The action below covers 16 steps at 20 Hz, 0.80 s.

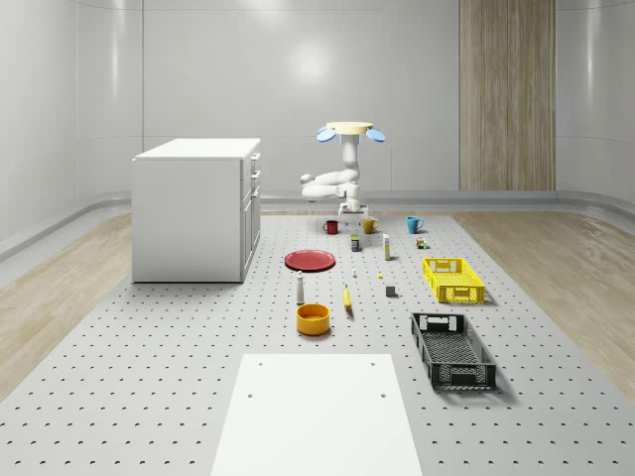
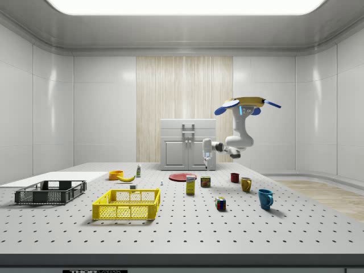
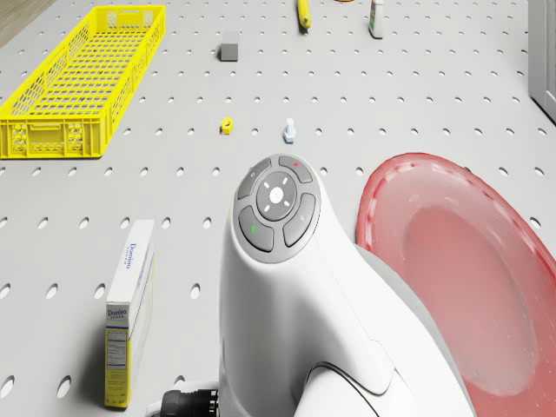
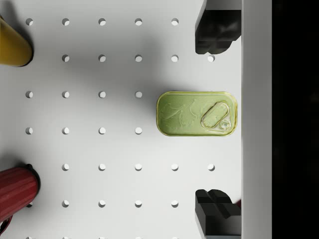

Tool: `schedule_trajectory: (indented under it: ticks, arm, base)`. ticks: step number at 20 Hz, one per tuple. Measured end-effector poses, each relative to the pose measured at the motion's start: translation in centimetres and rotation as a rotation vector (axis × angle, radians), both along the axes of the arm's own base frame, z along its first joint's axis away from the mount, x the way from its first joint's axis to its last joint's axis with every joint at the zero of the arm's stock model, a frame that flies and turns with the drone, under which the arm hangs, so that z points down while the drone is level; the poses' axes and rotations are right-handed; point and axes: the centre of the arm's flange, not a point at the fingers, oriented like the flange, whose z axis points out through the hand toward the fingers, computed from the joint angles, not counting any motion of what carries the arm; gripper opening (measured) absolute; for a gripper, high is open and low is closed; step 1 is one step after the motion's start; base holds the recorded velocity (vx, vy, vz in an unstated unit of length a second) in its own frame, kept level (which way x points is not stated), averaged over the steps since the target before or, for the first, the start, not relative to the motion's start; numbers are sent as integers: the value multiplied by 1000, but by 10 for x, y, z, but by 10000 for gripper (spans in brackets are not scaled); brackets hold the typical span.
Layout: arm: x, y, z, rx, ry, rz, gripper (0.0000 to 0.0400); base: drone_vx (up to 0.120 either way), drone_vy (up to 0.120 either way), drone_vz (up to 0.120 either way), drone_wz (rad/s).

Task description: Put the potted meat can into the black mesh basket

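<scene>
Whole-scene view: I see the drone (image 1: pixel 349 130) hovering above the far end of the perforated table (image 1: pixel 149 397), its arm (image 1: pixel 332 181) folded down beside the white cabinet (image 1: pixel 193 208). The potted meat can (image 1: pixel 356 242) stands right of the red plate (image 1: pixel 310 260); the black mesh basket (image 1: pixel 452 349) lies at the near right, well apart from it, behind it the yellow crate (image 1: pixel 452 279).

Side view: the gripper (image 2: pixel 207 160) hangs above the table, clear of the can (image 2: pixel 205 181).

Drone view: the arm's wrist sits between the sugar box (image 3: pixel 129 311) and the plate (image 3: pixel 473 278).

Wrist view: the two fingertips (image 4: pixel 215 32) stand wide apart, holding nothing; the can (image 4: pixel 197 113) lies on the table directly below, between them.
</scene>
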Motion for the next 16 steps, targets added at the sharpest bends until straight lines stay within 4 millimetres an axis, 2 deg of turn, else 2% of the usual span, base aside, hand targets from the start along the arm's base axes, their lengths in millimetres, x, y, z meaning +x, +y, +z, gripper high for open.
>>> schedule_trajectory:
  ticks: [3,8,14,16]
  arm:
    - [0,0,0,0,0,0,400]
    - [0,0,0,0,0,0,400]
    - [0,0,0,0,0,0,400]
    - [0,0,0,0,0,0,400]
  base:
    - [107,0,-53,0]
    - [0,24,0,0]
    - [0,0,-113,0]
    - [0,0,-40,0]
